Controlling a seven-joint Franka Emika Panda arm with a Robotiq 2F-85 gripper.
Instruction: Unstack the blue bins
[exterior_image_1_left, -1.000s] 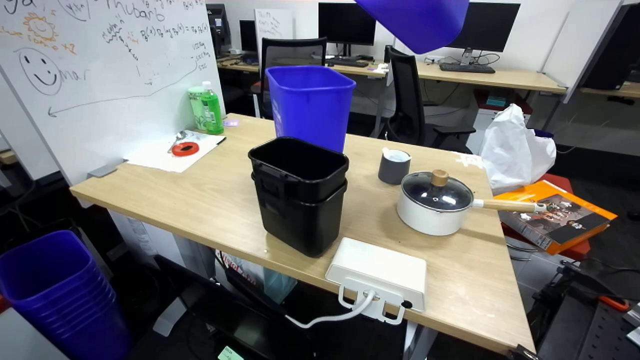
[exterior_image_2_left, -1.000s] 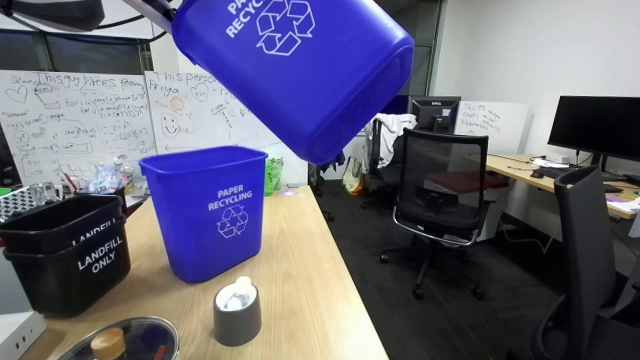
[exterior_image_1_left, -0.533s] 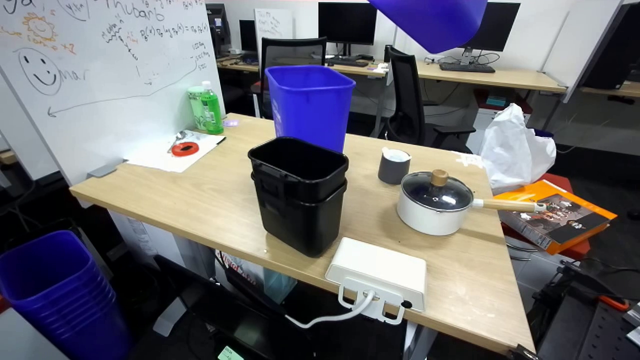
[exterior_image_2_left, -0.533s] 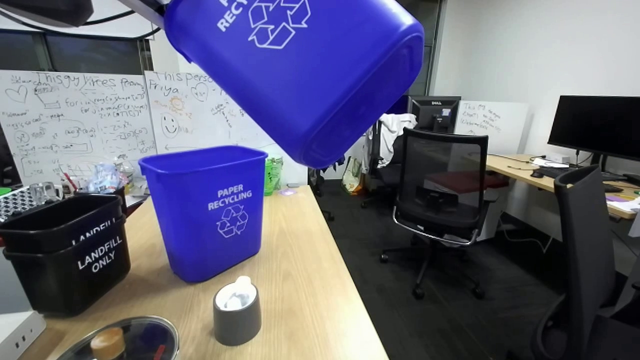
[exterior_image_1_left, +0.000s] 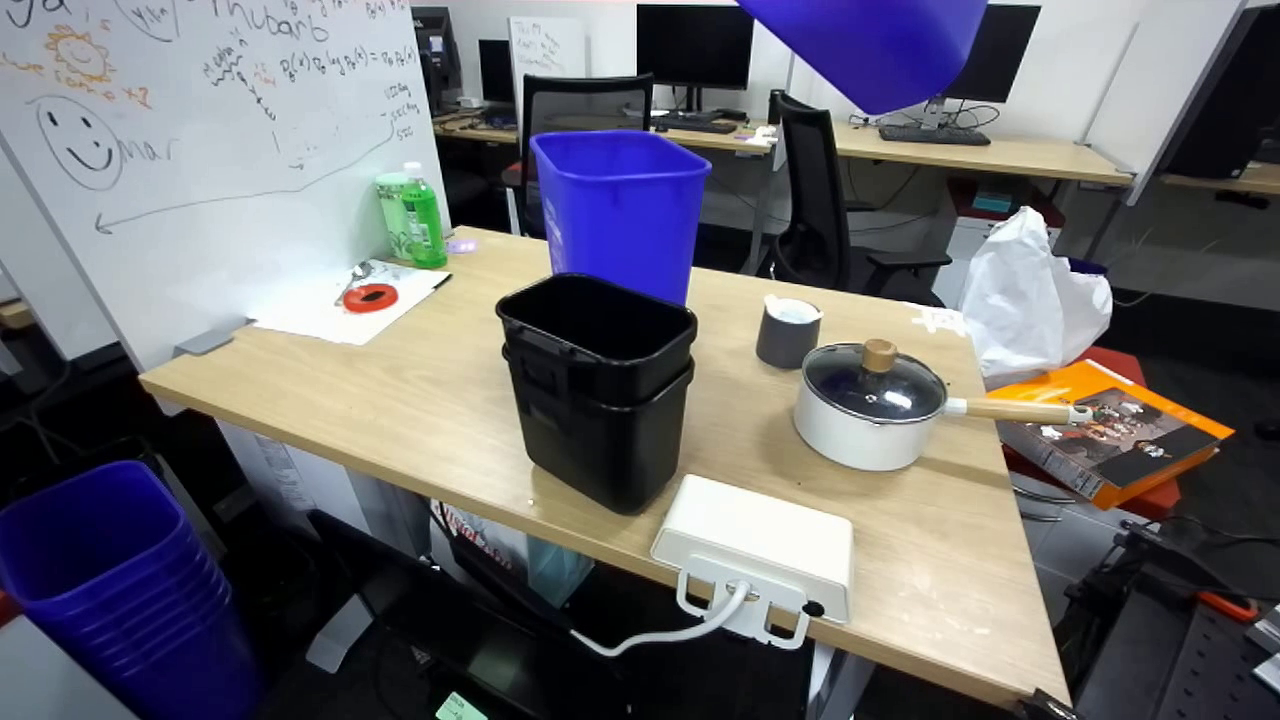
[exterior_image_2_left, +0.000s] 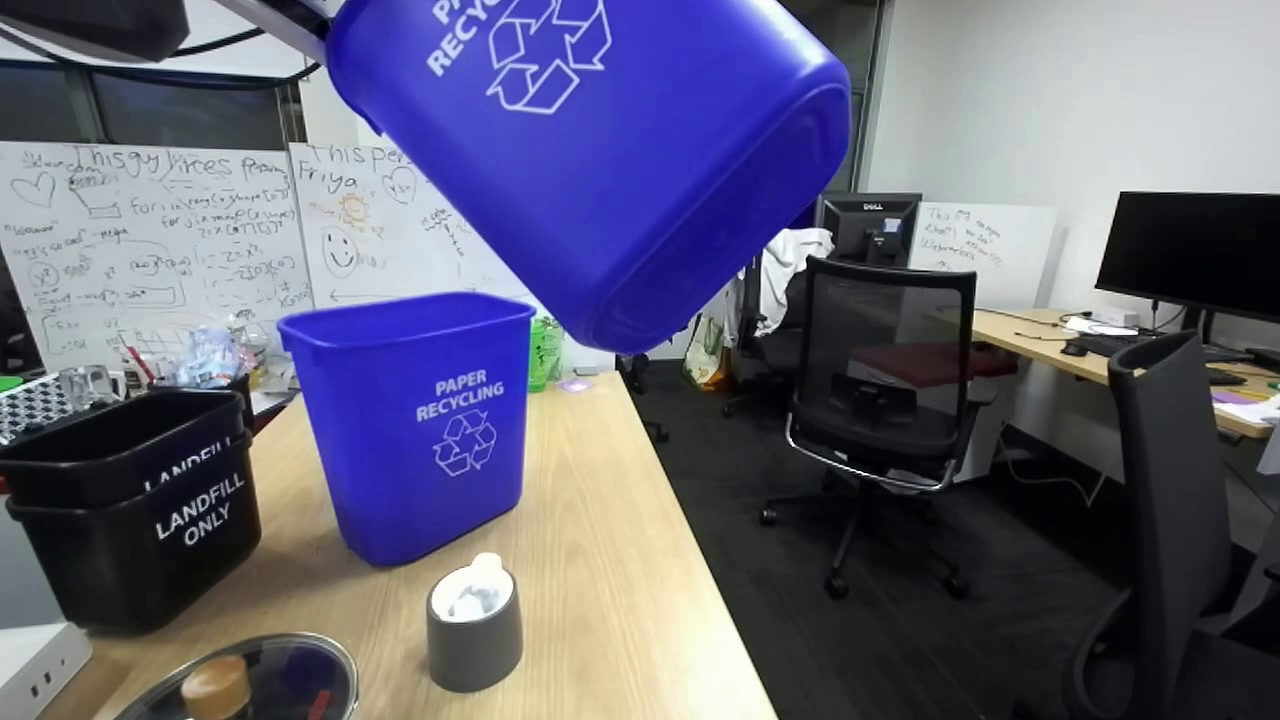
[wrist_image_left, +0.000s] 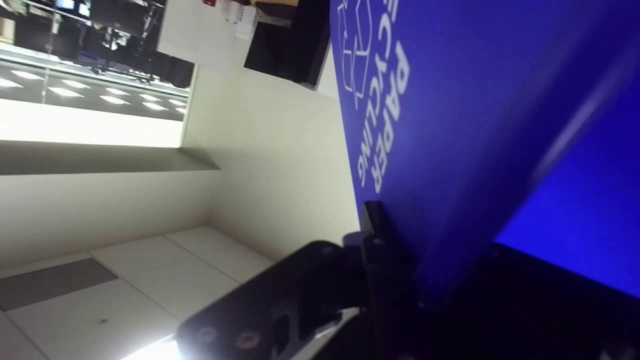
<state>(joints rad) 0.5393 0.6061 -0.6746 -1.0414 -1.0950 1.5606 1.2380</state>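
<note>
One blue bin (exterior_image_1_left: 880, 50) hangs tilted in the air at the top of both exterior views; white paper recycling text and logo show on its side (exterior_image_2_left: 640, 180). In the wrist view my gripper (wrist_image_left: 425, 250) is shut on the rim of this blue bin (wrist_image_left: 450, 110), with one finger outside and the other inside, mostly dark. The other blue bin (exterior_image_1_left: 625, 225) stands upright on the table, apart from the held bin and below it; it also shows with its logo in an exterior view (exterior_image_2_left: 420, 430).
Two nested black bins (exterior_image_1_left: 600, 420) stand beside the upright blue bin. A grey cup (exterior_image_1_left: 788, 335), a lidded white pot (exterior_image_1_left: 870, 430) and a white box (exterior_image_1_left: 760, 540) sit on the table (exterior_image_1_left: 430, 400). A whiteboard (exterior_image_1_left: 230, 180) borders one side. Blue bins (exterior_image_1_left: 110, 600) are stacked on the floor.
The held bin has shifted to the right in an exterior view and tilted slightly more, its bottom dipping a little. The standing blue bin and the other objects have not moved.
</note>
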